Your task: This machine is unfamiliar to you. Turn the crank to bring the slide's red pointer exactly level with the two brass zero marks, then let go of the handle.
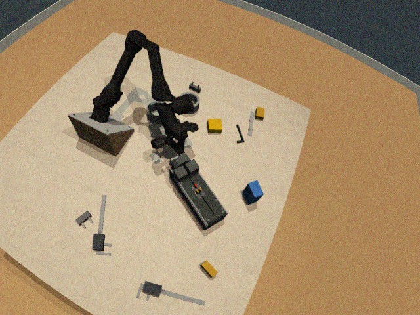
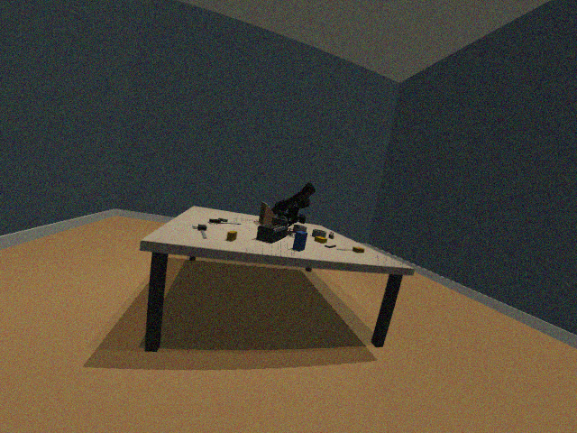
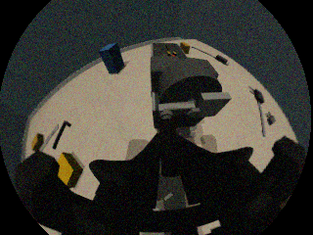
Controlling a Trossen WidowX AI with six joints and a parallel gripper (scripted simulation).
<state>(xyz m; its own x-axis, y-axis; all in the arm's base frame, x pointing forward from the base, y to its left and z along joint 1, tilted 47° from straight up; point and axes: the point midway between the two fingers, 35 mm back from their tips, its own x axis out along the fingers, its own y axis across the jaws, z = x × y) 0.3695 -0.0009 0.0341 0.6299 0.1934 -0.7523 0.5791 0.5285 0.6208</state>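
Note:
The dark machine (image 1: pixel 207 207) (image 2: pixel 270 234) (image 3: pixel 165 73) lies on the pale table, with stepped blocks at its end nearest the arm. The slide's red pointer (image 1: pixel 195 185) stands in the slot on its top, slightly off the two brass zero marks (image 1: pixel 198 190), toward the crank end. Pointer and marks also show small and close together in the wrist view. My gripper (image 1: pixel 182 151) (image 3: pixel 164 135) is shut on the crank handle, just beyond that end. The fingers hide most of the handle.
A blue block (image 1: pixel 254 188) (image 2: pixel 299 241) (image 3: pixel 112 59) stands beside the machine. A yellow block (image 1: pixel 214 125) (image 3: pixel 67 168) and a black hex key (image 1: pixel 240 134) (image 3: pixel 60 134) lie to the arm's side. Two calipers (image 1: pixel 98 241) (image 1: pixel 151 289) and an orange block (image 1: pixel 208 268) lie farther off.

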